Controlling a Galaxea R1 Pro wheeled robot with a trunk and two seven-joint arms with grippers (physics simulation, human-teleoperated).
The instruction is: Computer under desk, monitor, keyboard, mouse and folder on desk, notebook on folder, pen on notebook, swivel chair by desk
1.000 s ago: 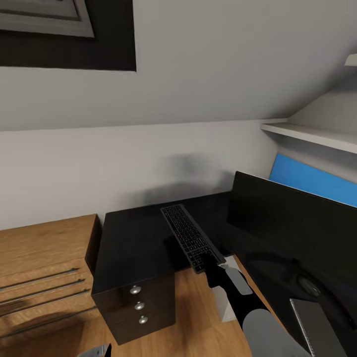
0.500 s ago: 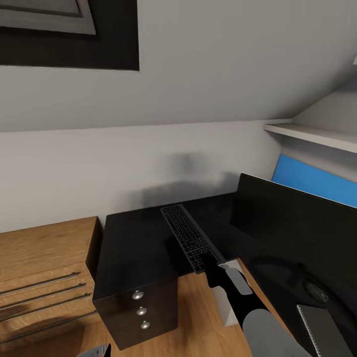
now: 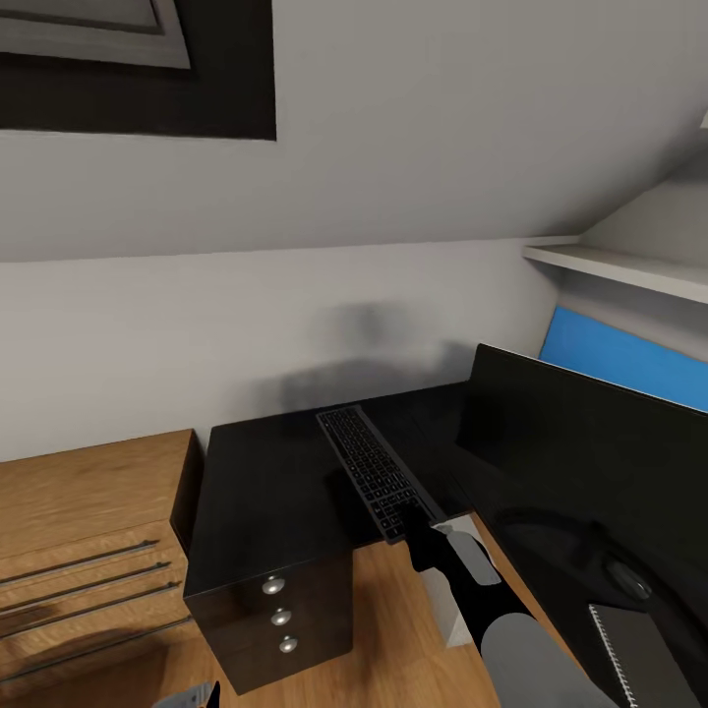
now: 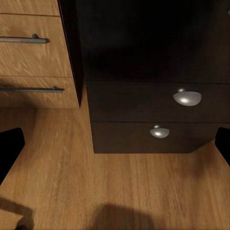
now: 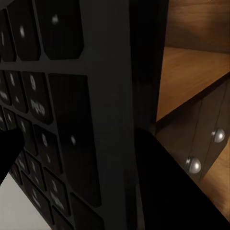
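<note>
The right tool (image 3: 411, 532) holds the near end of the keyboard (image 3: 376, 470), but the keyboard hides its tips, so the grip is hard to see. The keyboard sticks out away from the tool, over the black table (image 3: 261, 492), and looks lifted a little above it. In the right wrist view the keys (image 5: 57, 120) are very close and blurry. The monitor (image 3: 580, 442) stands on the table to the right, cut off at the edge. The blue panel (image 3: 629, 359) peeks out behind it. The notebook (image 3: 639, 654) is only partly seen in the corner. The left tool (image 4: 115, 158) is opened wide, with just the dark tips (image 4: 9, 148) showing, near the drawers (image 4: 143, 117).
</note>
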